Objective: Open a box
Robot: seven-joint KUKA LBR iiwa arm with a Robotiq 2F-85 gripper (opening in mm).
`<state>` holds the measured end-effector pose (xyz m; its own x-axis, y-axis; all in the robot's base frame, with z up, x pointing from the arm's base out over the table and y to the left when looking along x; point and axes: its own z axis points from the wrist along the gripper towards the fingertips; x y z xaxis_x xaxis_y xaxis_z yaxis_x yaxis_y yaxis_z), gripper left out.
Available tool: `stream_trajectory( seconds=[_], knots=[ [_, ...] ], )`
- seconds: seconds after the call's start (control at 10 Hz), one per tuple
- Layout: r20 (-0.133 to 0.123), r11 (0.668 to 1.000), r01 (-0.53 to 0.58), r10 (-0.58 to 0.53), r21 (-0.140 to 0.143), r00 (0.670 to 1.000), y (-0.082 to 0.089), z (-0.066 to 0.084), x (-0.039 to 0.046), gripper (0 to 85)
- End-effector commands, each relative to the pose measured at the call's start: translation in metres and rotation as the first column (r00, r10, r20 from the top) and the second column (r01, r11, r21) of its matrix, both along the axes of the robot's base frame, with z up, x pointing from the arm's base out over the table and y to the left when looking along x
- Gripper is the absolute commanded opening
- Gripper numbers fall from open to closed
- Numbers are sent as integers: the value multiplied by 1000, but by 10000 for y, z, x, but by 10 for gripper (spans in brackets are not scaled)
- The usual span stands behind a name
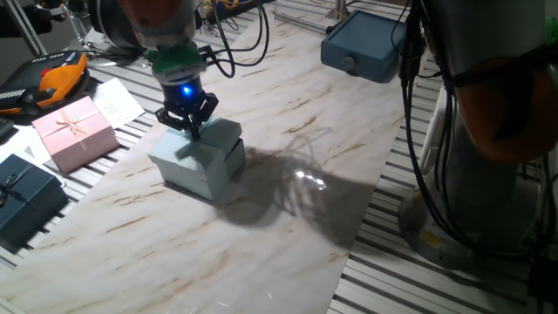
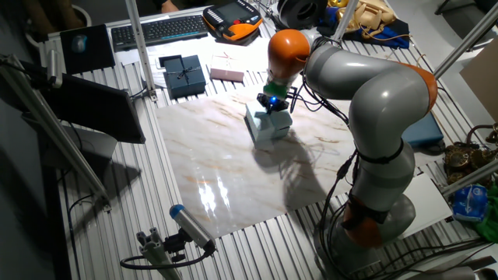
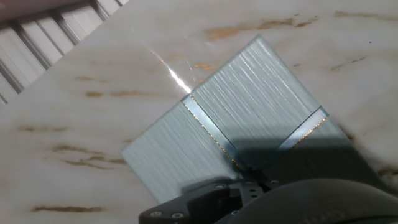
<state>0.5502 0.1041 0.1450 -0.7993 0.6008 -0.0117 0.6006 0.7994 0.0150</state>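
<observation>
Marble tabletop point(image 1: 288, 174), pale blue box point(image 1: 202, 161) (no readable writing), claw point(image 1: 190, 124) pinched onto its ribbon point(image 3: 211, 130).

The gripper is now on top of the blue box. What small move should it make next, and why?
Keep lifting straight up a little. The gripper sits low on the lid of the box, right where the ribbons cross. The lid looks partly lifted off the base, so the box is not yet fully open. The fingers already pinch the ribbon.
</observation>
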Motion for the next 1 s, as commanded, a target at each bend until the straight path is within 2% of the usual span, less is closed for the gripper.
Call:
stream_trajectory(
  seconds=[0.0, 0.3, 0.5, 0.7, 0.8, 0.9],
  knots=[
    [-1, 1000, -1, 1, 7, 1000, -4, 29, 3, 0],
    [-13, 1000, -2, 2, 6, 1000, -4, 144, 29, 0],
    [-21, 1000, -13, 13, 12, 1000, -66, 216, 62, 0],
    [-19, 1000, -22, 22, 3, 1000, -149, 245, 86, 0],
    [-16, 1000, -5, 5, -16, 1000, -184, 251, 90, 0],
    [-12, 1000, 15, -15, -22, 1000, -233, 264, 101, 0]
  ],
)
